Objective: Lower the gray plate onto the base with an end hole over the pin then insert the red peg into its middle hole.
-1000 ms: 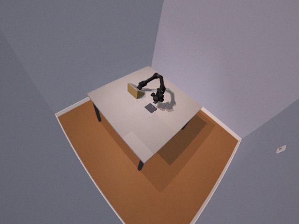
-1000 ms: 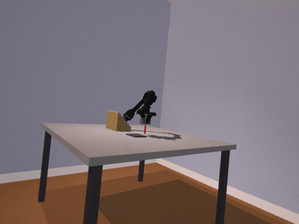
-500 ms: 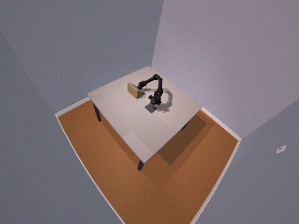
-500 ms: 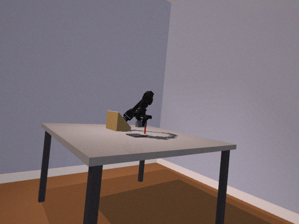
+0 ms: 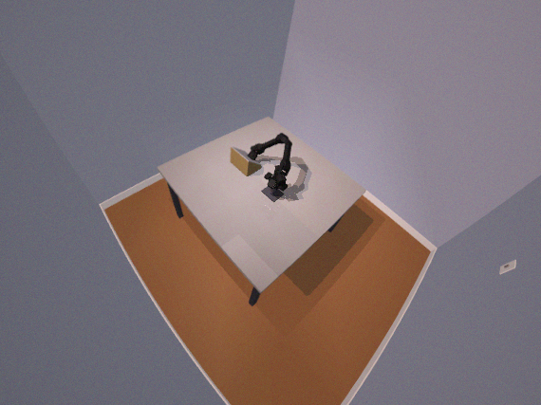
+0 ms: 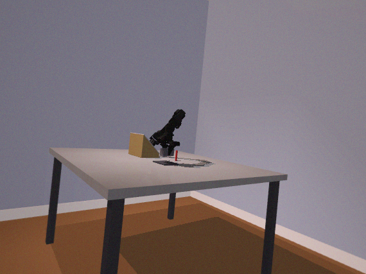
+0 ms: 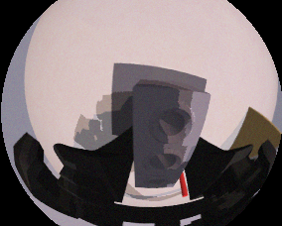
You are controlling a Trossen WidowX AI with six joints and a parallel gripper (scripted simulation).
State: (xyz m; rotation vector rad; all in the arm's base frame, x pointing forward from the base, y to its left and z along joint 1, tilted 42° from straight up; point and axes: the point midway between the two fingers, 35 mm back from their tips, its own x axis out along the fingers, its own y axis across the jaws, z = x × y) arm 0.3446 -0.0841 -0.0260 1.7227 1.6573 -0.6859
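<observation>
My gripper (image 5: 275, 181) (image 6: 166, 149) (image 7: 159, 128) is shut on the gray plate (image 6: 164, 152) (image 7: 162, 127) and holds it hanging from the fingers, low over the dark base (image 5: 273, 196) (image 6: 165, 163) (image 7: 126, 73). In the wrist view the plate's holes show, and the base lies right behind the plate; the pin is hidden. I cannot tell whether the plate touches the base. The red peg (image 6: 176, 154) (image 7: 185, 184) stands upright on the table just beside the base and close to my gripper.
A tan wedge block (image 5: 243, 162) (image 6: 141, 145) (image 7: 256, 133) stands on the table (image 5: 214, 200) (image 6: 112, 171) (image 7: 142, 28) behind the base, next to the arm's foot. The table edges are far from the work spot.
</observation>
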